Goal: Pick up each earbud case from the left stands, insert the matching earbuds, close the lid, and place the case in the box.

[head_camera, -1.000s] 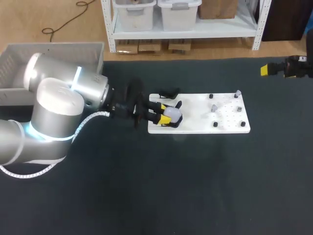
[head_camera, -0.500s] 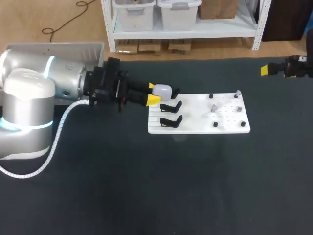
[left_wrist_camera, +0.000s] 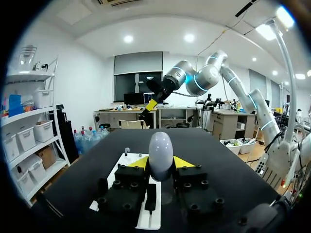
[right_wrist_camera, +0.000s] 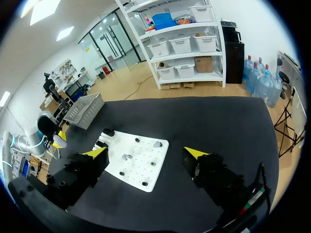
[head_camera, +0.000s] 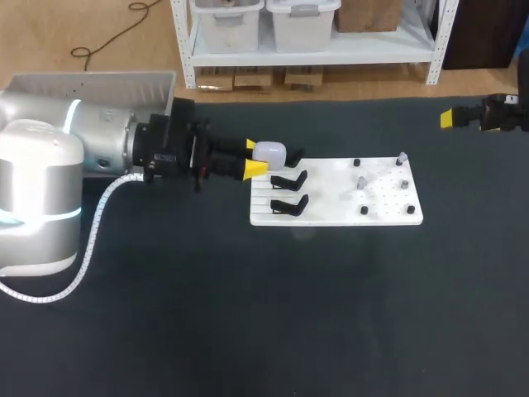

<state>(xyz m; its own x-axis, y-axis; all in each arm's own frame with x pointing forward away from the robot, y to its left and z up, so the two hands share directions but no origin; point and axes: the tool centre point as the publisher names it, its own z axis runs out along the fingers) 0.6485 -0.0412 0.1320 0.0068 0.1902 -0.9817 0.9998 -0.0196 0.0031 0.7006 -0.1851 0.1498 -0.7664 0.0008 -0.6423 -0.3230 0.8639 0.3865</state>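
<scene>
Earbud case (head_camera: 269, 152): white, glossy, egg-rounded, closed; its lower part is hidden behind the fingers in the left wrist view. Clamped between the yellow tips of the left end effector (head_camera: 253, 157), over the far left corner of the white stand board (head_camera: 388, 213). Right end effector (right_wrist_camera: 146, 153): fingers wide apart, empty, off the board's far right corner. Small items (head_camera: 361, 183) on the board: too small to identify.

A black-topped table (head_camera: 248, 331) fills the near scene. Past its far edge lie a wooden floor (head_camera: 50, 25) and white shelving (head_camera: 331, 48) holding pale storage bins (head_camera: 304, 21).
</scene>
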